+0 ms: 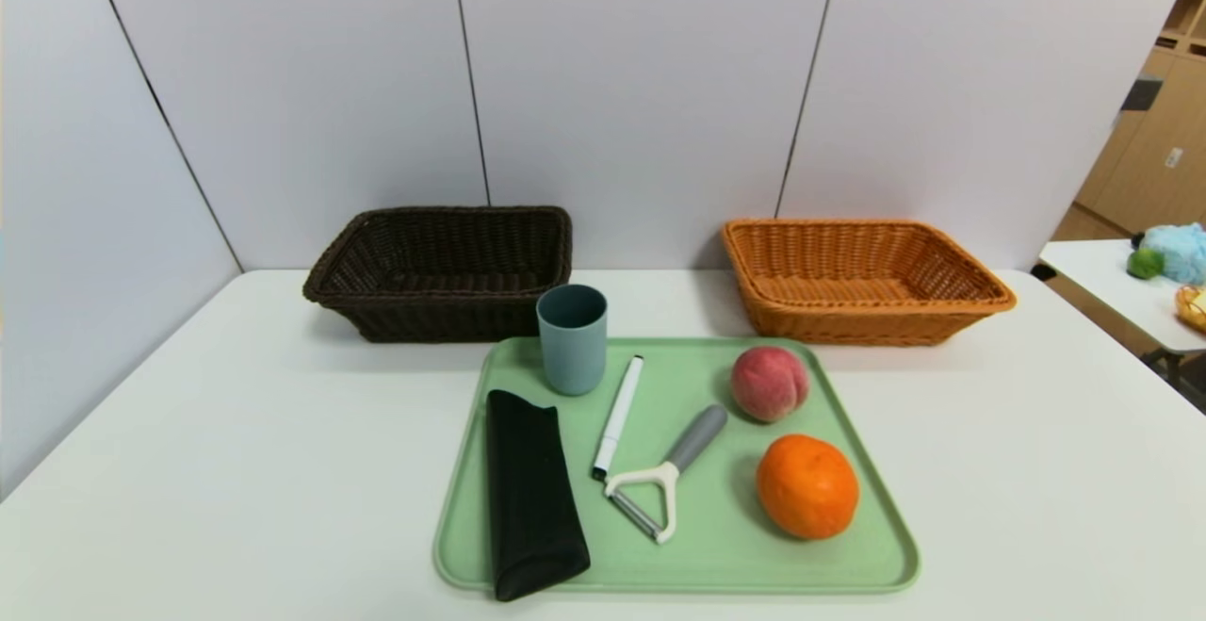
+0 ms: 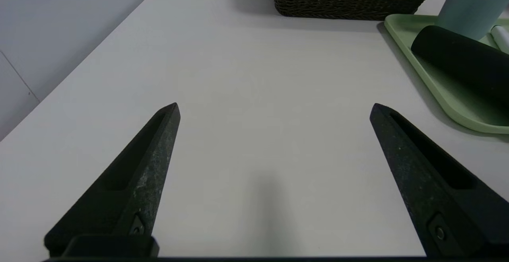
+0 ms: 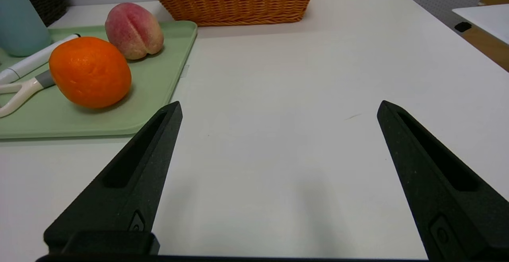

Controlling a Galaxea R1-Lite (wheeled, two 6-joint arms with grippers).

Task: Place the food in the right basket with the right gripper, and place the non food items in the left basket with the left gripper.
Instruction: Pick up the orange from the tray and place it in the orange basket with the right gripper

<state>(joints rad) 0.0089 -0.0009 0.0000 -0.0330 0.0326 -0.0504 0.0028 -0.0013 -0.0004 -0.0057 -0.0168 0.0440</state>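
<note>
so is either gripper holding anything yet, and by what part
Nothing is held. The left gripper and right gripper are both open over bare table, beside the tray.

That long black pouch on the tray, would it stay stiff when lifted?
Probably not: the black pouch looks soft and folded, so its ends would likely sag. It overhangs the green tray at its near edge, so a push might slide it off.

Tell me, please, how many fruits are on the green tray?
2. The peach lies at the tray's far right part, nearest the orange basket. The orange lies just in front of it, nearer the robot. None seems hidden.
</note>
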